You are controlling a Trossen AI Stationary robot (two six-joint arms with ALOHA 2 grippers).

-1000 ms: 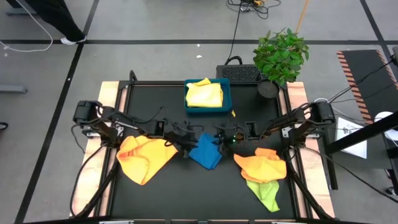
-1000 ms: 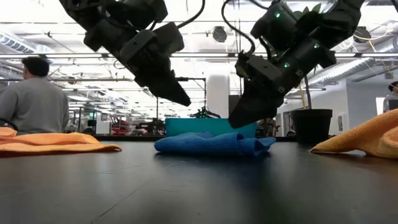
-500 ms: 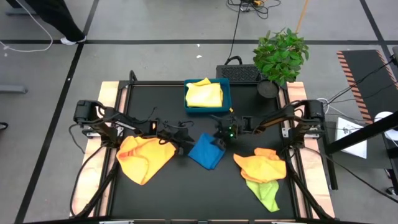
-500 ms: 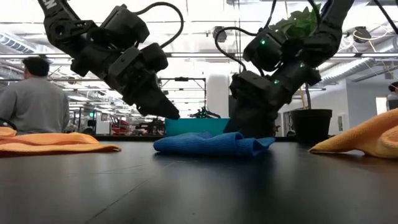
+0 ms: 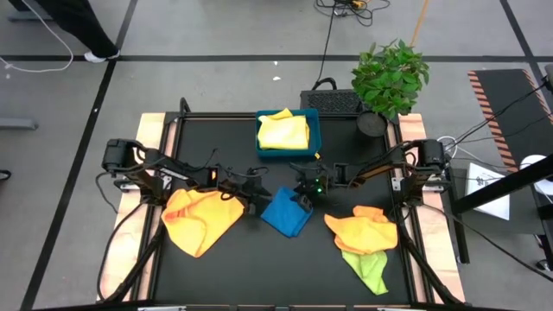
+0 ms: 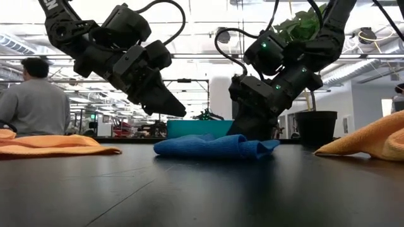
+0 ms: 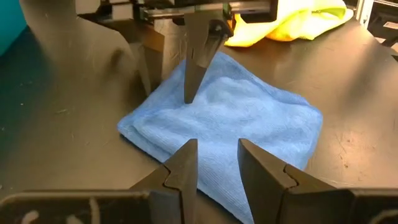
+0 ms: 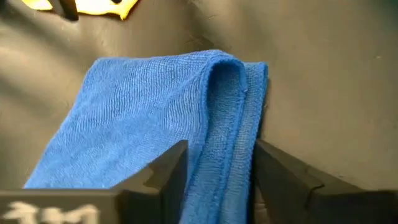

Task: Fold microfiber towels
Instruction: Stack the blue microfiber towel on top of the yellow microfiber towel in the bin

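Observation:
A folded blue towel lies flat on the black table, midway between my two arms. My right gripper has come down onto the towel's thick folded edge on the right side and is open around it. My left gripper hangs open a little above the towel's left edge, touching nothing. A crumpled orange-yellow towel lies at the left. Another orange-yellow towel lies on a lime green one at the right. A pale yellow towel lies in the blue tray. My right gripper has the blue towel's rolled, folded edge between its two fingers. One finger rests on the flat part of the cloth, the other stands outside the edge. The fingers slant down from the table's right side. The towel lies on the table.
A potted plant stands at the far right corner, beside a dark box. Wooden strips border the table on both sides. A person sits in the room beyond the table. Bare black tabletop stretches toward the near edge.
Both grippers have come down toward the blue towel. The left one sank and tipped lower, then kept still above the towel's left edge. The right one reached toward the table's left and dropped onto the towel's right edge. The towel stays on the table.

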